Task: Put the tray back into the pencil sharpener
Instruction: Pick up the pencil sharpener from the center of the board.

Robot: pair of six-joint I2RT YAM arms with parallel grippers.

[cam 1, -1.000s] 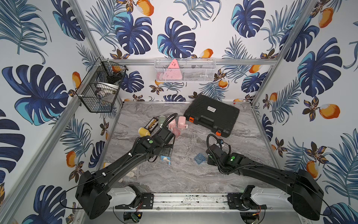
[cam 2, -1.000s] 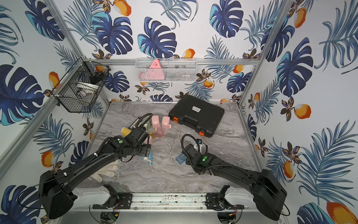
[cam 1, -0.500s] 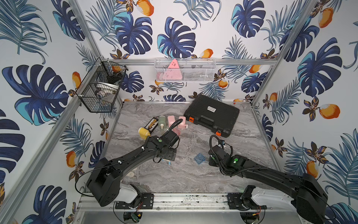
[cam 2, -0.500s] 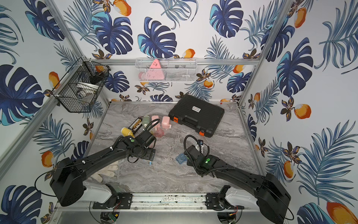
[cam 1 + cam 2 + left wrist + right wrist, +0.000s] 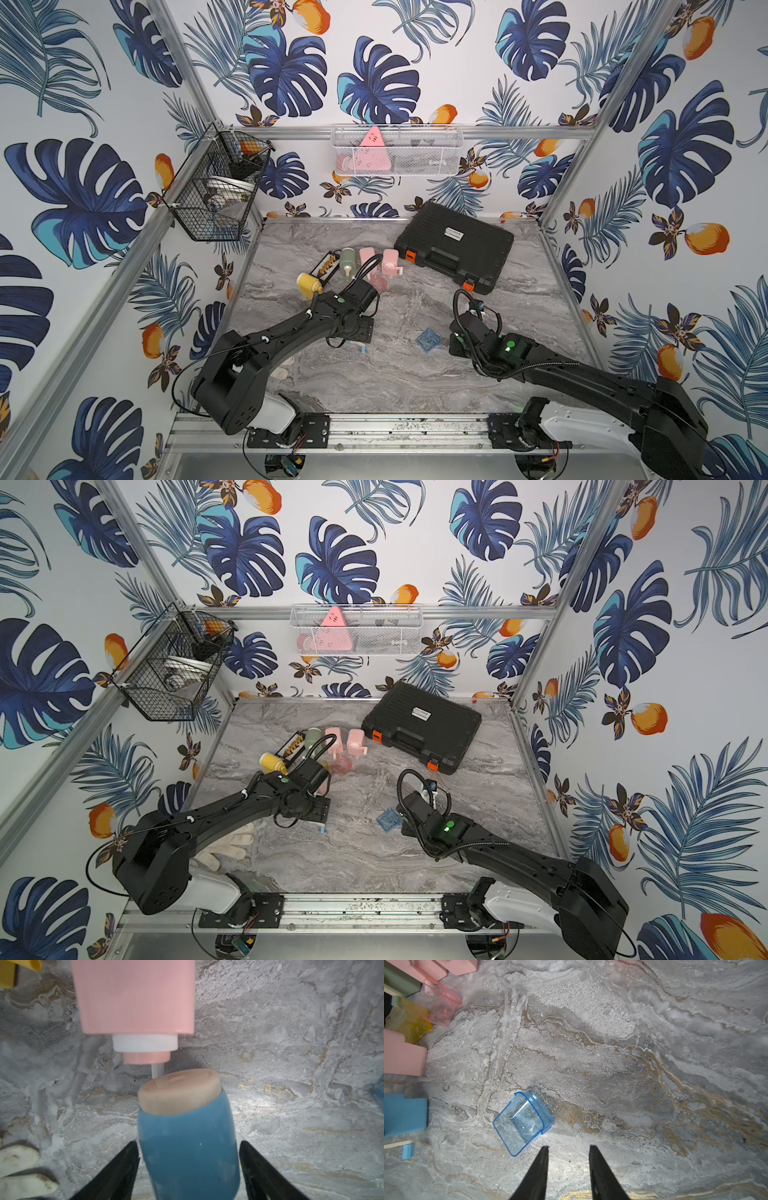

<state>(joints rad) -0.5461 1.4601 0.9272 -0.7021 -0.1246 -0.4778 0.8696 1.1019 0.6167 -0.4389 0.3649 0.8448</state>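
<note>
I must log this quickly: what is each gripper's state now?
Left gripper: around the blue plastic pencil sharpener; grip cannot be told.
Right gripper: open, empty.

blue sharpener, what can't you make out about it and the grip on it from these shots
- Blue sharpener, tray slot: not shown in the left wrist view; the left arm covers it in both top views; the frame edge cuts it off in the right wrist view.
- Left gripper, grip: blur in the left wrist view hides whether both jaws touch the sharpener.
</note>
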